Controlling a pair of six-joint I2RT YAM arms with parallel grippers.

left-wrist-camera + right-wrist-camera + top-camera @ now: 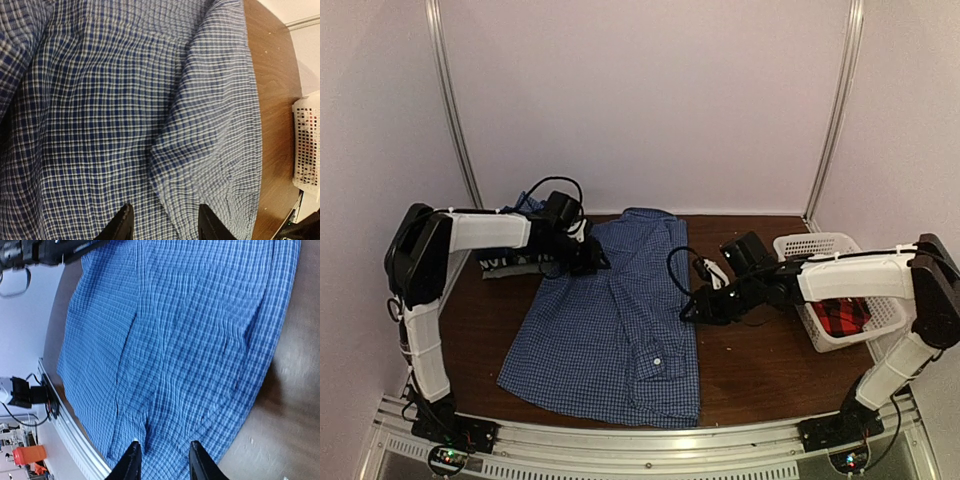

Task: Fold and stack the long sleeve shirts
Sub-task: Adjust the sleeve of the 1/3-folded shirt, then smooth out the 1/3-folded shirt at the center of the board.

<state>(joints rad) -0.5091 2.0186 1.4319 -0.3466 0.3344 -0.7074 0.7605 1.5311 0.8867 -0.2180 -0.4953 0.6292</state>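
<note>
**Blue shirt lies lengthwise between your grippers**

The blue shirt (pixel 610 330) is spread flat on the counter (pixel 760 360). Its long axis runs from the collar at upper centre of the top view down to the hem at lower centre, leaning a little to the left.

Your left gripper (pixel 588 258) sits over the shirt's upper-left edge, near the shoulder. Your right gripper (pixel 705 300) sits at the right edge, about halfway down its length. Both are part-way open, with the cloth below the fingers and nothing clamped.

The right edge runs straight, and a cuffed sleeve lies over the body at lower right, so that side looks folded in. The left edge flares out toward the lower left and looks not yet folded.

If the next fold brings that left side across, the cloth to take lies below your left gripper in the frame, and that arm is much the nearer. A fold along the length would need both grippers at one end.

The red shirt (pixel 840 315) waits in the basket (pixel 820 242) at the right, and the dark shirt (pixel 505 263) lies at the upper left.
</note>
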